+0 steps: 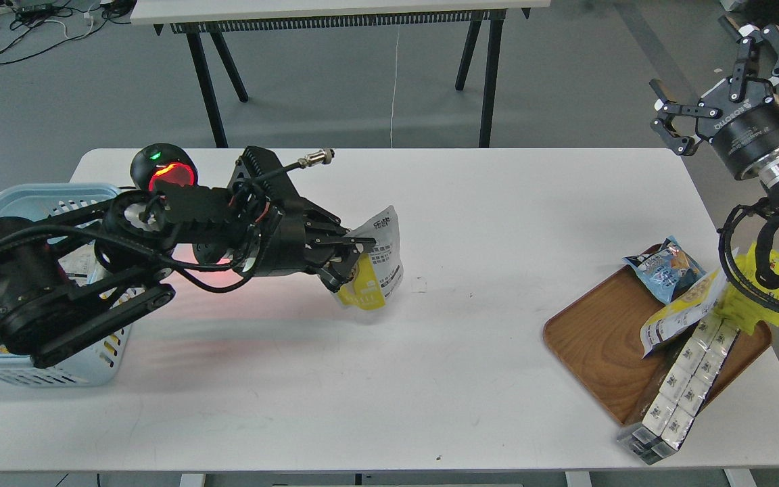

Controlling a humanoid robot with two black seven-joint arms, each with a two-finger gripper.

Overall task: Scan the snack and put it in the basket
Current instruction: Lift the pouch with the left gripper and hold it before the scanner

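My left gripper (347, 260) is shut on the snack (376, 265), a small yellow-and-white pouch with its grey-printed back facing me, held just above the white table (430, 379) at centre left. The black ball-shaped scanner (163, 172) stands behind my left arm and glows red. The light blue basket (31, 199) sits at the table's left edge, largely hidden by my left arm. My right gripper (724, 84) is open and empty, raised beyond the table's far right corner.
A brown wooden tray (599, 338) at the right holds a blue pouch (663, 267), a longer yellow-white pouch (683, 308), a bright yellow pack (761, 291) and white boxed packs (683, 379) overhanging the front edge. A second table stands behind.
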